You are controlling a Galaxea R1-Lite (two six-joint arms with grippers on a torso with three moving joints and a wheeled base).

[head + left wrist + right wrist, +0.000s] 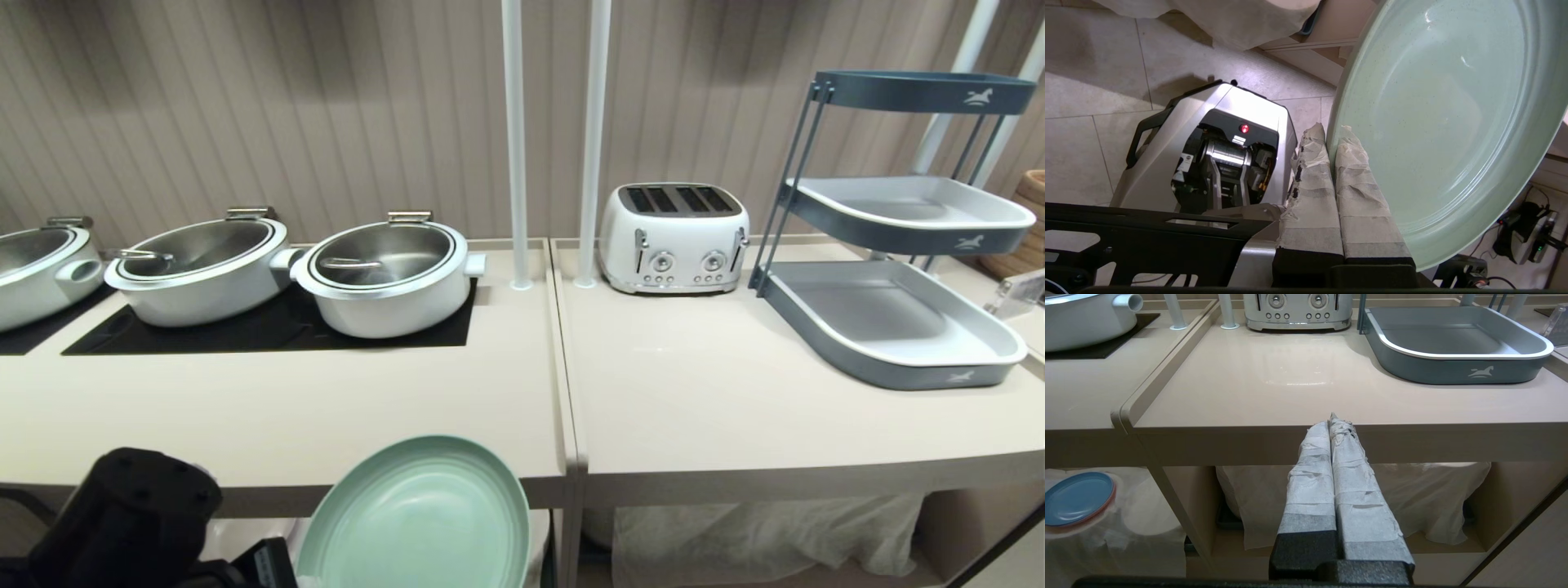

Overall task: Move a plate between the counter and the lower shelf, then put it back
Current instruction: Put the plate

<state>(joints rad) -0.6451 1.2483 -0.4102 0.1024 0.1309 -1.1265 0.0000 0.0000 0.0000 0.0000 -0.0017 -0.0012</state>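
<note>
The mint-green plate [416, 514] hangs tilted in the air just in front of the counter's [286, 408] front edge, its rim overlapping that edge. In the left wrist view my left gripper [1331, 132] is shut on the plate's [1445, 122] rim, one taped finger on each face. My left arm [131, 506] shows at the lower left of the head view. My right gripper [1331, 418] is shut on nothing, held level in front of the counter [1290, 384]. Under it lies the lower shelf [1453, 547], draped in white cloth.
Three white pots [384, 278] sit on black cooktop panels at the back left. A white toaster [673, 237] and a grey tiered tray rack [890, 318] stand on the right section. Two white poles [514, 147] rise mid-counter. A blue plate [1077, 498] rests in the left compartment.
</note>
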